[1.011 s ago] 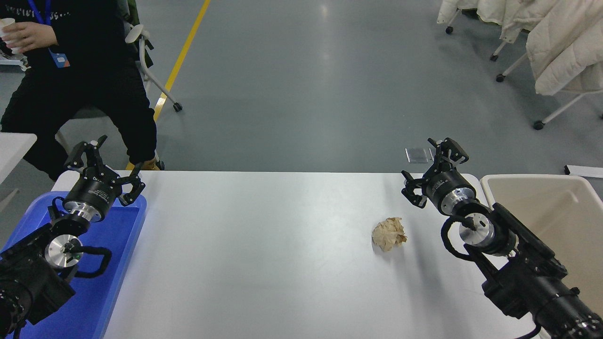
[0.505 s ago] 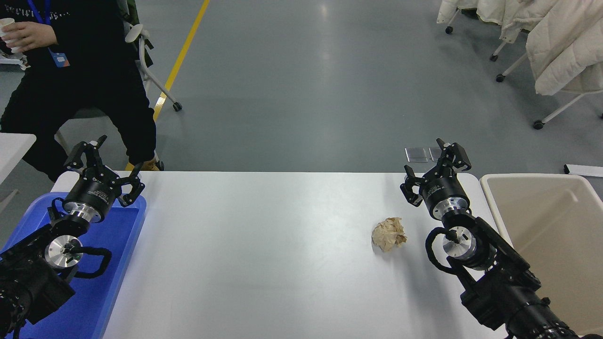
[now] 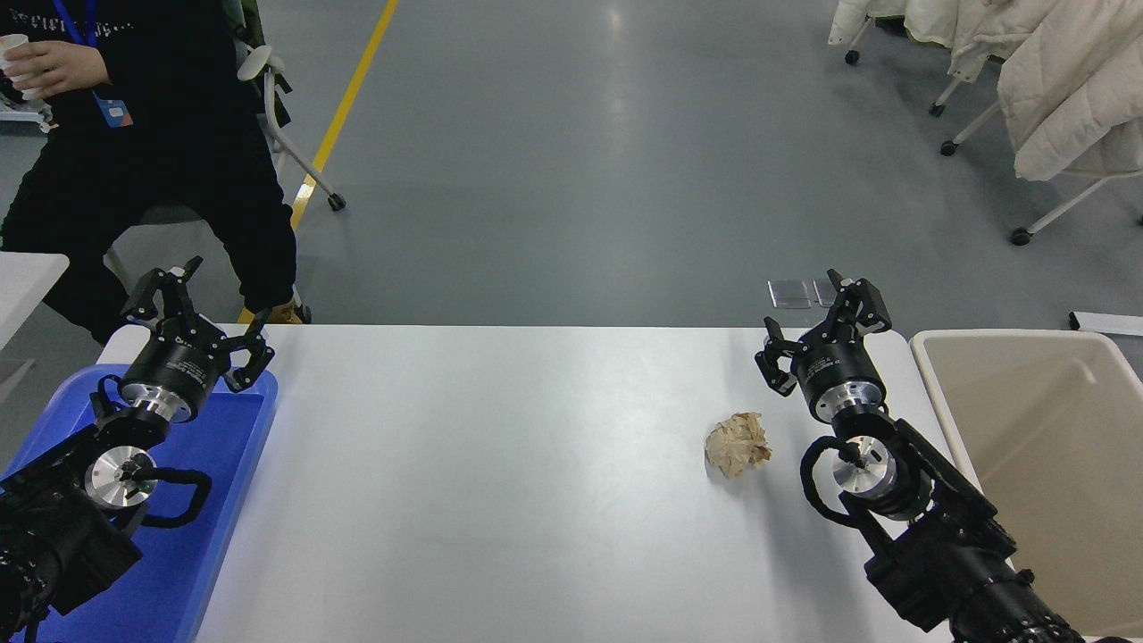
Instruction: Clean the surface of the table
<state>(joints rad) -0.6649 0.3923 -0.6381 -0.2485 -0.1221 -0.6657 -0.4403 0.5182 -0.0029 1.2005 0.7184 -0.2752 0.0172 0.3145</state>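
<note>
The white table surface (image 3: 500,464) fills the middle of the head view. A crumpled ball of brown paper (image 3: 738,443) lies on its right part. My right gripper (image 3: 820,328) is open and empty, hanging over the table's far right edge, behind and to the right of the paper ball, apart from it. My left gripper (image 3: 198,313) is open and empty, parked over the far end of the blue tray (image 3: 210,500) at the lower left.
A beige bin (image 3: 1036,446) stands against the table's right end. A person in black sits at the far left, holding a paper cup (image 3: 12,55). Chairs with white coats (image 3: 1063,80) stand at the far right.
My right arm has shifted slightly to the left, still beside the beige bin and over the table's right end. Its gripper has drifted slightly left, nearer the paper ball. The left arm has not moved.
</note>
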